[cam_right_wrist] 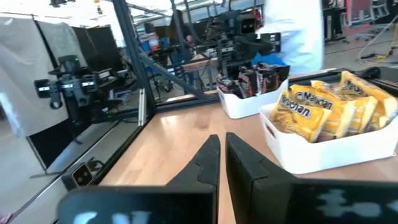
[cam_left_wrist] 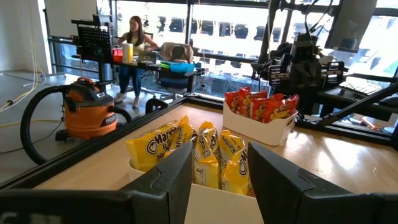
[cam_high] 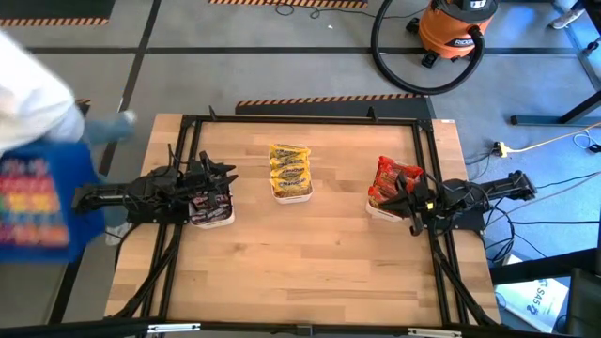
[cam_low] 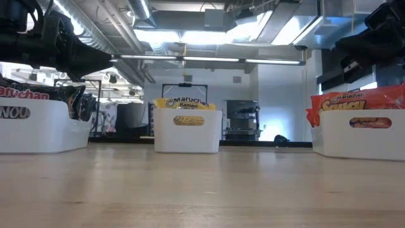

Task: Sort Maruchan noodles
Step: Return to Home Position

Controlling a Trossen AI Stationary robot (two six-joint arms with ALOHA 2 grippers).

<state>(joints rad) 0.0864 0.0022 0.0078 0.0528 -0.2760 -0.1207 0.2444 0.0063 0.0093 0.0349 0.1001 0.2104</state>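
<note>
left claw (cam_left_wrist: 221, 149) agape, empty; right claw (cam_right_wrist: 222, 140) pinched together, empty; white bin of yellow packets on the tabletop between them

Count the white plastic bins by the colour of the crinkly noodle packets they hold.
White plastic bin of yellow packets: 1
White plastic bin of red-orange packets: 1
White plastic bin of dark brown-black packets: 1
Total: 3 bins

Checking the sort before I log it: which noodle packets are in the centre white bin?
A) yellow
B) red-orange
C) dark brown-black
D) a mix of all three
A: the centre bin holds only yellow packets; the red-orange packets sit in the right bin.
</note>
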